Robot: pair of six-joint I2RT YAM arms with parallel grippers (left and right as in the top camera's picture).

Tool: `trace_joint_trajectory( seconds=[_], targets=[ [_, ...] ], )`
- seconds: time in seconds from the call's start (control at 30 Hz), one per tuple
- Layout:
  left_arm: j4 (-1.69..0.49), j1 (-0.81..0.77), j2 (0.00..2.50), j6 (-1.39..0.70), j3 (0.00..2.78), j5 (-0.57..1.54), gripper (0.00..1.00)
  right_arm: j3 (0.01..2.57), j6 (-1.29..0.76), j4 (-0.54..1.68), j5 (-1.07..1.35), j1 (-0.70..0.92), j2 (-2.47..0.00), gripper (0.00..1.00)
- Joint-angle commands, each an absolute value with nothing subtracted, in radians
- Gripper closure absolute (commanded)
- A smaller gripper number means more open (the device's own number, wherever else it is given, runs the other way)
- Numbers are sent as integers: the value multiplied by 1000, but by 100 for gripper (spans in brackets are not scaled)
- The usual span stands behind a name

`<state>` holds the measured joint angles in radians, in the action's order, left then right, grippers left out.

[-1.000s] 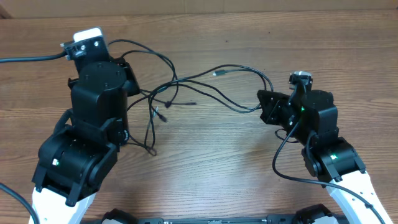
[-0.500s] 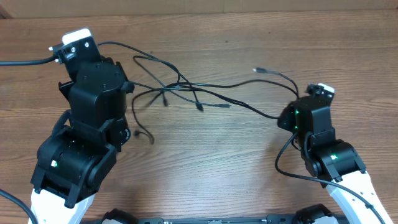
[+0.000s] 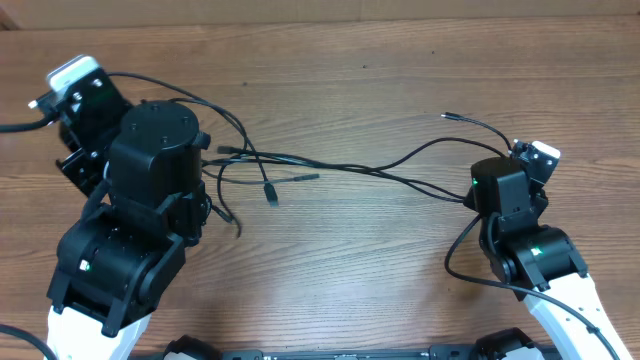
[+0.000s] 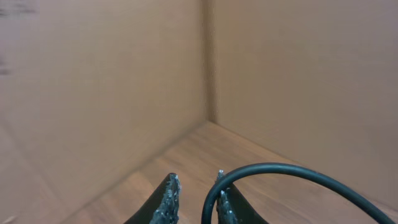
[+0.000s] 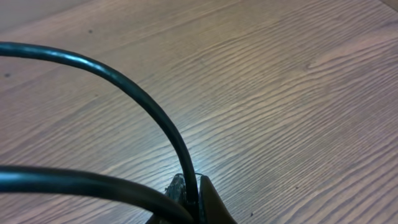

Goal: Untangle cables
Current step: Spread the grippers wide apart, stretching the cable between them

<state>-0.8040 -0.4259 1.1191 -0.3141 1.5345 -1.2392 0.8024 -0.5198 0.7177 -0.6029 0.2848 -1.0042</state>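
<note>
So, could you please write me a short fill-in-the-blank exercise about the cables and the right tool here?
1. The right tool is ___ on one cable.
2. The cables are all ___ in colour.
3. They stretch across a ___ table.
Missing words: shut; black; wooden.

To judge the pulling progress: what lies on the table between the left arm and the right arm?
The overhead view shows the cables stretched across the table between the left arm and right arm, nothing else.
</note>
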Motion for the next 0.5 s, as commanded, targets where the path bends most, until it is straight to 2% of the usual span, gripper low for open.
trace_joint_trajectory(
  seconds=[0.0,0.1,0.3,0.47],
  targets=[
    [-796,-413,1097,-314,1574,-1445,76,826,-515,717,-653,279,-1036,96],
    [-796,-387,1097,-314,1574,-1514,71,826,-515,718,-653,279,-1059,96],
    [-805,-326,1098,-314,1573,-1469,51,826,-523,698,-628,279,-1072,96],
    [-806,-308,1098,-323,1573,-1455,48,826,-523,663,-533,279,-1072,96]
  ],
)
